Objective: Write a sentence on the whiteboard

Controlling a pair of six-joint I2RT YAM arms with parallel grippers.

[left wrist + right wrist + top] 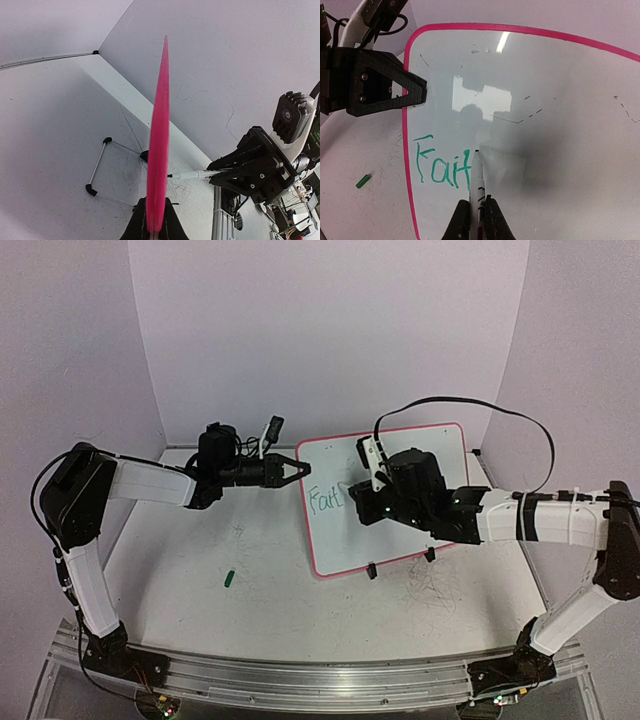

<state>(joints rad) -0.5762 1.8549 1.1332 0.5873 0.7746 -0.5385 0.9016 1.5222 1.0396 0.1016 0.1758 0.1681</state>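
Now: left gripper (pixel 300 469) clamped on whiteboard (pixel 560 100) edge; right gripper (pixel 476 212) clamped on marker (pixel 478 175), tip just after sentence (pixel 440 166) "Fait".

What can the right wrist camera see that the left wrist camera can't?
Only the right wrist view shows the white face of the small pink-framed whiteboard with green handwritten letters, about "Fait", and a small green cylinder, maybe the pen cap, on the white tabletop. Only the left wrist view shows a thin wire stand with black tips behind the board. Both show the board's pink frame, the white marker pen in the right end effector, and the left end effector clamping the board's edge.
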